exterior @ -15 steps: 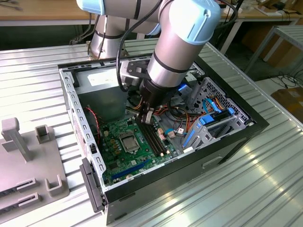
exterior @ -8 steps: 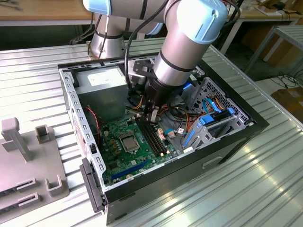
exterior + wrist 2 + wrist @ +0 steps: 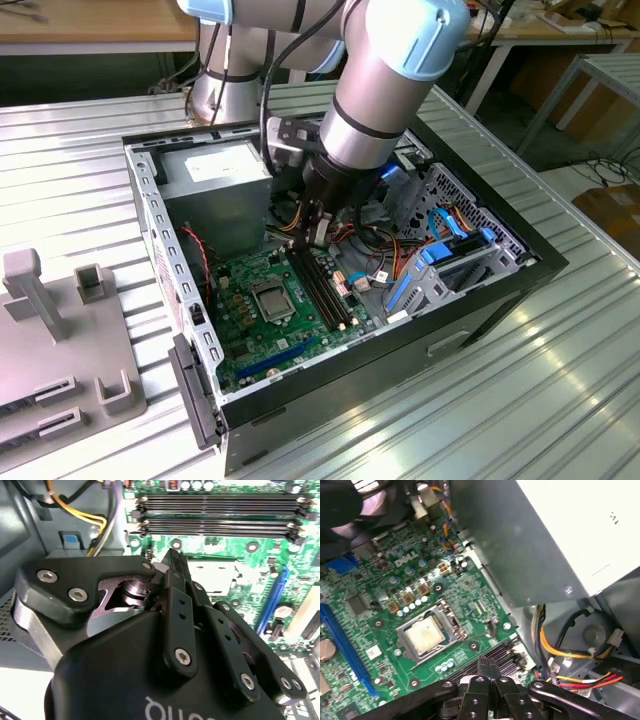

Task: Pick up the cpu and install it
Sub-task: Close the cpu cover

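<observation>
Matt silvery metal cpu (image 3: 424,636) in dull metal socket frame (image 3: 451,625); glossy green motherboard (image 3: 470,587); matt black gripper (image 3: 488,666) links, steel screws; grey sheet-metal power supply (image 3: 520,540); ribbed brushed-metal table (image 3: 560,390); glossy blue plastic arm caps (image 3: 425,25)

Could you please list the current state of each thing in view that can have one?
computer case: side panel off, lying open on the table.
cpu socket frame: clamped flat around the chip.
cpu: seated in the socket, metal top exposed.
memory slots: empty.
tool: fingers together, holding nothing, above the memory slots beside the socket.
</observation>
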You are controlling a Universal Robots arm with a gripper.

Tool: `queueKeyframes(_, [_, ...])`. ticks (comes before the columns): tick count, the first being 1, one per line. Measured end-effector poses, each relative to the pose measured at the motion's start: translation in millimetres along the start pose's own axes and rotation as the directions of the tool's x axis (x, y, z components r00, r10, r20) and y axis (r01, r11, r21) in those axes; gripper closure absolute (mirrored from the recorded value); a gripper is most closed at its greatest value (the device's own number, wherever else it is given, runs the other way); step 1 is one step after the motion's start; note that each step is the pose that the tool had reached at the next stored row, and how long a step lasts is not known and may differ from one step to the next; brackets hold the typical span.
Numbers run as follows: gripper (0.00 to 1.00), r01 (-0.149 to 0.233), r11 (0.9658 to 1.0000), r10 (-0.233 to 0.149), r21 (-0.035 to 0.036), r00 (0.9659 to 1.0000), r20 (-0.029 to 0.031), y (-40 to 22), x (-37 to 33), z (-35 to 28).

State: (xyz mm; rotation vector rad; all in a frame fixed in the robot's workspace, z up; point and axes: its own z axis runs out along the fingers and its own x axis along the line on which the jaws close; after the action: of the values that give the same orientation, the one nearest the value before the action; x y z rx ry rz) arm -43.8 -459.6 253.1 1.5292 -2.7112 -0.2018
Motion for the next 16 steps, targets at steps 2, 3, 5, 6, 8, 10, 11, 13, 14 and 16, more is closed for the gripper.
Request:
queueKeyframes(2, [0.89, 0.000, 1.0000, 0.000, -0.0003, 1.0000, 0.0006, 2.2, -4.1, 1.2])
queueKeyframes(3, [0.89, 0.000, 1.0000, 0.000, -0.0005, 1.0000, 0.0010, 3.6, -6.4, 1.9])
queueKeyframes(5, [0.89, 0.000, 1.0000, 0.000, -0.0024, 1.0000, 0.0040, 5.5, -9.7, 3.6])
queueKeyframes(6, [0.89, 0.001, 1.0000, -0.001, -0.0046, 1.0000, 0.0077, 5.9, -10.8, 5.1])
queueKeyframes(8, [0.89, 0.002, 1.0000, -0.002, -0.0098, 0.9999, 0.0160, 7.3, -10.9, 7.8])
queueKeyframes(10, [0.89, 0.002, 0.9999, -0.002, -0.0123, 0.9998, 0.0202, 8.6, -10.4, 9.1])
queueKeyframes(11, [0.89, 0.003, 0.9999, -0.003, -0.0139, 0.9997, 0.0228, 9.1, -10.2, 9.8])
queueKeyframes(13, [0.89, 0.003, 0.9999, -0.003, -0.0165, 0.9996, 0.0270, 10.1, -10.1, 11.0])
queueKeyframes(14, [0.89, 0.004, 0.9998, -0.003, -0.0177, 0.9996, 0.0290, 10.6, -9.9, 11.4])
queueKeyframes(16, [0.89, 0.004, 0.9998, -0.004, -0.0200, 0.9995, 0.0328, 12.8, -8.6, 12.5])
